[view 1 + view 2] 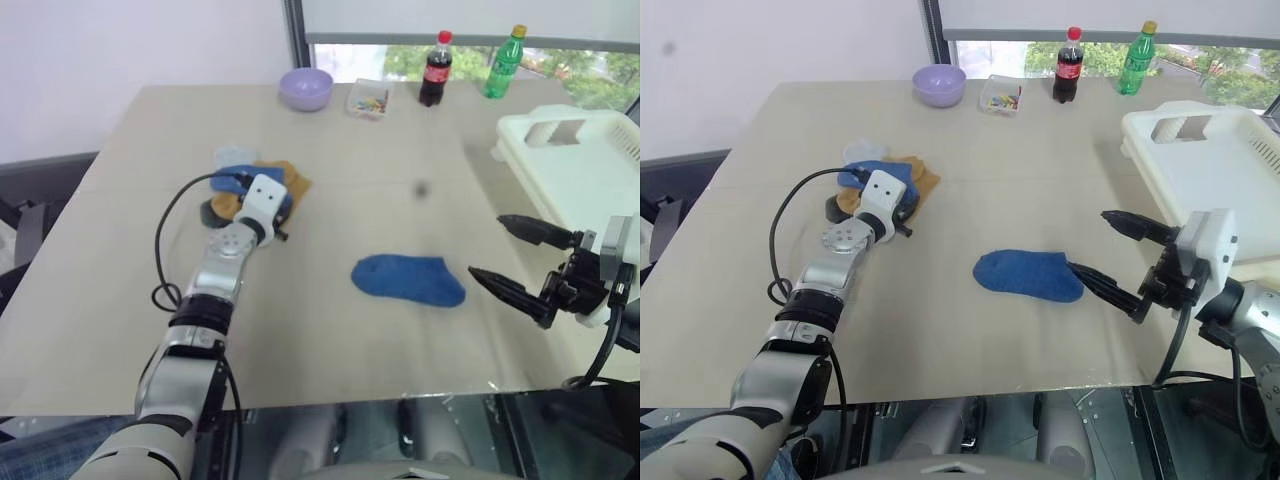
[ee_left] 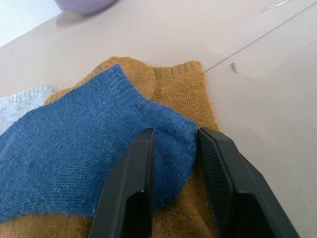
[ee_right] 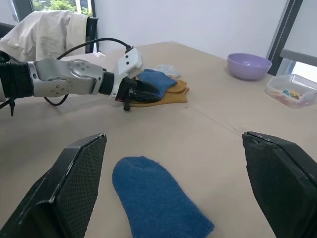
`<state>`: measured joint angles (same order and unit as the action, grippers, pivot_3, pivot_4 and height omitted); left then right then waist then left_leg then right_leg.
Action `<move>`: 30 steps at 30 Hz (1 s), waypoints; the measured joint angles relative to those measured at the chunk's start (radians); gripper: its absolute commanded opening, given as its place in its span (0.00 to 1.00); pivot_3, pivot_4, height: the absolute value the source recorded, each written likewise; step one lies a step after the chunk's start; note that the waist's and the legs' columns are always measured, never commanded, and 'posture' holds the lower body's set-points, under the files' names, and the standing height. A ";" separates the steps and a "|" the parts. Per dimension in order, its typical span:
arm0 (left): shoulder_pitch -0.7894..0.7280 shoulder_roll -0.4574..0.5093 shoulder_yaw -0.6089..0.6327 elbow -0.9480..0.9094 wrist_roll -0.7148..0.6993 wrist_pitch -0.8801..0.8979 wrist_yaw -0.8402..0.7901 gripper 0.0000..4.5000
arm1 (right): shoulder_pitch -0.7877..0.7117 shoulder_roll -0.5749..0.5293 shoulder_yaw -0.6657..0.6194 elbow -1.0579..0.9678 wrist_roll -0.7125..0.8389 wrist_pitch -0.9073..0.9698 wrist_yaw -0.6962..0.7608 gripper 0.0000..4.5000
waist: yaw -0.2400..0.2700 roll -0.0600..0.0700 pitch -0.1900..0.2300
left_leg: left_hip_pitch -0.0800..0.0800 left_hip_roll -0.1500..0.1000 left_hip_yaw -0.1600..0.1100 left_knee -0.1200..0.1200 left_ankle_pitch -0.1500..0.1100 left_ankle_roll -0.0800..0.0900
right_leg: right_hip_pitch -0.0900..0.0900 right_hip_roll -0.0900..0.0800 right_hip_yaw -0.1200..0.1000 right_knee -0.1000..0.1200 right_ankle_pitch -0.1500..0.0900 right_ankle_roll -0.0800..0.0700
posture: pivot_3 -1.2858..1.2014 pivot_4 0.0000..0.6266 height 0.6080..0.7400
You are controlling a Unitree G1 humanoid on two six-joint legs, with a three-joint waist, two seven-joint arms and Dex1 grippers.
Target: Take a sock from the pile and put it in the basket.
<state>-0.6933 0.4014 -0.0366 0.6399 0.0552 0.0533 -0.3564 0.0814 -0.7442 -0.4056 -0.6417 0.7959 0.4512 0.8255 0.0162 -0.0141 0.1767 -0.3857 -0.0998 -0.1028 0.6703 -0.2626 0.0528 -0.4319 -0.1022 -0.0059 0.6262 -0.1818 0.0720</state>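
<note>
Beige table [image 1: 330, 190] w/ matte top, set vs a plain white wall [image 1: 130, 50]. Window [image 1: 590, 70] at far right, greenery outside, daylight in. Dark post [image 1: 294, 35] beside it. Chair [image 3: 54, 27], pale cloth draped over, prob. a jacket.

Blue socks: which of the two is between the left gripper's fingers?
The blue sock on the pile, lying over a mustard-yellow sock; the left gripper pinches its edge. The other blue sock lies alone mid-table.
</note>
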 measured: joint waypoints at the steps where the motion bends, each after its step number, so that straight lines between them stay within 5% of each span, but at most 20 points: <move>1: 0.000 0.000 0.000 0.000 0.000 0.000 0.002 0.21 | 0.000 0.000 0.000 0.002 0.000 0.000 0.000 1.00 | 0.000 0.000 0.000 | 0.000 0.000 0.000 0.000 0.000 0.000 | 0.000 0.000 0.000 0.000 0.000 0.000 | 0.52 0.24 0.94; 4: 0.000 0.000 0.004 0.003 0.000 0.000 0.008 0.00 | 0.000 0.001 0.001 0.013 -0.003 -0.005 0.001 1.00 | 0.000 0.000 0.000 | 0.000 0.000 0.000 0.000 0.000 0.000 | 0.000 0.000 0.000 0.000 0.000 0.000 | 0.52 0.24 0.94; 15: 0.000 -0.010 0.017 -0.010 -0.017 0.003 -0.004 0.00 | 0.000 0.002 0.005 0.019 -0.005 -0.020 0.006 1.00 | 0.000 0.000 0.000 | 0.000 0.000 0.000 0.000 0.000 0.000 | 0.000 0.000 0.000 0.000 0.000 0.000 | 0.52 0.24 0.94; 30: -0.002 -0.056 -0.053 -0.317 -0.053 0.197 -0.145 0.00 | 0.009 0.006 0.006 0.019 -0.007 -0.025 -0.001 1.00 | 0.000 0.000 0.000 | 0.000 0.000 0.000 0.000 0.001 -0.001 | 0.000 0.000 0.000 0.000 0.000 0.000 | 0.52 0.24 0.94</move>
<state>-0.6951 0.3454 -0.0900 0.3232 0.0020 0.2503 -0.5016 0.0903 -0.7383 -0.3997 -0.6227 0.7889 0.4262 0.8241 0.0162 -0.0143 0.1767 -0.3858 -0.0999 -0.1024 0.6705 -0.2620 0.0518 -0.4318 -0.1020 -0.0056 0.6263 -0.1818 0.0719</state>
